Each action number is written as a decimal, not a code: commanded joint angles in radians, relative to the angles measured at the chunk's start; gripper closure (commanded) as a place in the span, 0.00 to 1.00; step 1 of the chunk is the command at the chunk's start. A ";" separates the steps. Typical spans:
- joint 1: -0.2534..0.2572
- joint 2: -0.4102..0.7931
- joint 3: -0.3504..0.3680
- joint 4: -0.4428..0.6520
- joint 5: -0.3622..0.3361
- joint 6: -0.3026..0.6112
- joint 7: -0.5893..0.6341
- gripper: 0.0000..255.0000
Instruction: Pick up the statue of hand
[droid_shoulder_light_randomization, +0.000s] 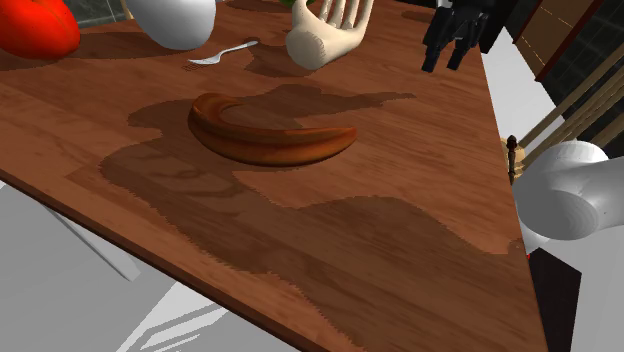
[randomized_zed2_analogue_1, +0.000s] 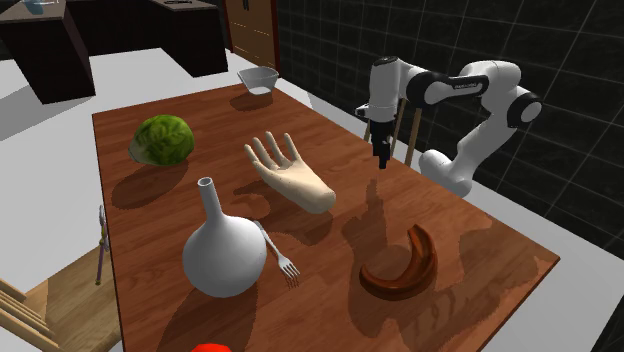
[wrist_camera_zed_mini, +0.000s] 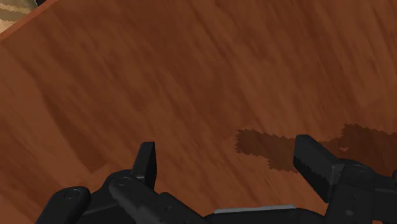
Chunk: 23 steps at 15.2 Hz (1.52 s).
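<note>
**Open gripper hovers beside the hand statue**

We see the black gripper (randomized_zed2_analogue_1: 381, 163) hanging over the wooden table (randomized_zed2_analogue_1: 200, 110), pointing down near the table's edge. In the wrist view its fingers (wrist_camera_zed_mini: 145, 162) stand wide apart, with bare wood and a patch of shadow between them. The pale hand statue (randomized_zed2_analogue_1: 290, 172) lies near the middle of the table, fingers splayed and raised, wrist end on the wood. It is apart from the gripper, on the second exterior view's left of it. A white vase (randomized_zed2_analogue_1: 225, 250) stands near the statue with a fork (randomized_zed2_analogue_1: 280, 255) just beside it. A brown curved sausage-like thing and a green cabbage (randomized_zed2_analogue_1: 163, 140) sit farther off
</note>
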 joint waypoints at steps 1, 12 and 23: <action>0.000 0.000 0.000 0.000 0.000 0.000 0.000 0.00; 0.007 0.352 0.053 0.261 0.003 0.203 0.066 0.00; 0.012 0.718 0.090 0.671 -0.043 0.267 0.143 0.00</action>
